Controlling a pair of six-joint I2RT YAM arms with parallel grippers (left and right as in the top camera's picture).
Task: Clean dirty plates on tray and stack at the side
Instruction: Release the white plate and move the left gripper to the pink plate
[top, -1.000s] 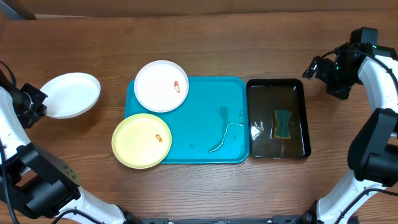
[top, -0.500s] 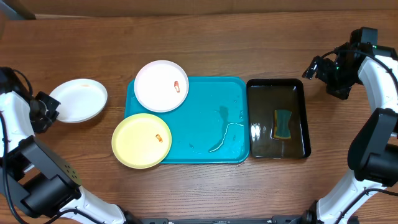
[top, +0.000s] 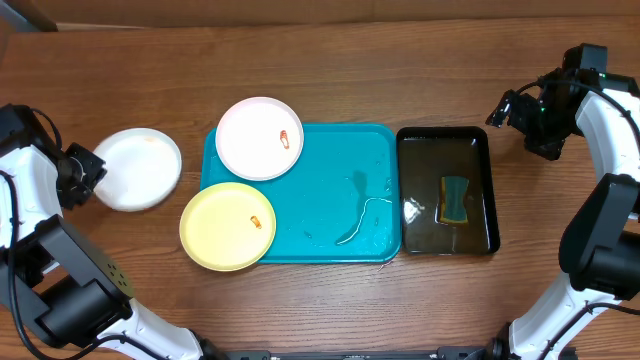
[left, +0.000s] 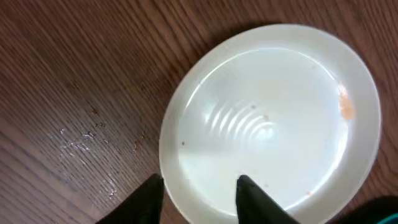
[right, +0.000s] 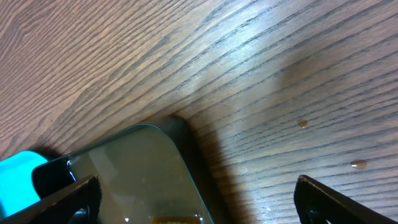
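Three plates are showing: two on the tray, one off it. Yellow plate (top: 227, 226) is sitting at the near-left corner of the tray (top: 320, 180), overhanging the left and near edges, with an orange fleck (top: 254, 221) right of its centre. Thin water streaks (top: 362, 215) are lying on the tray's right half. Black tray (top: 445, 131) is lying just right of it, holding dark liquid with a sponge (top: 455, 200) sitting in it.

Left plate (top: 137, 168) is lying flat on the wooden surface (top: 330, 60), left of the tray and apart from it. Left jaws are standing apart astride its rim: in the wrist view one finger (left: 258, 199) is reaching over the plate's inside, the other is sitting outside the rim over the wood. An orange mark (left: 345, 107) is showing near the opposite rim.

White plate (top: 259, 138) is sitting at the tray's far-left corner, overhanging the far edge, with an orange smear (top: 285, 136) right of centre.

Right jaws are hanging wide apart, gripping nothing, beyond the black tray's far-right corner. Their wrist view is showing one corner of that tray between the fingers (right: 62, 196).
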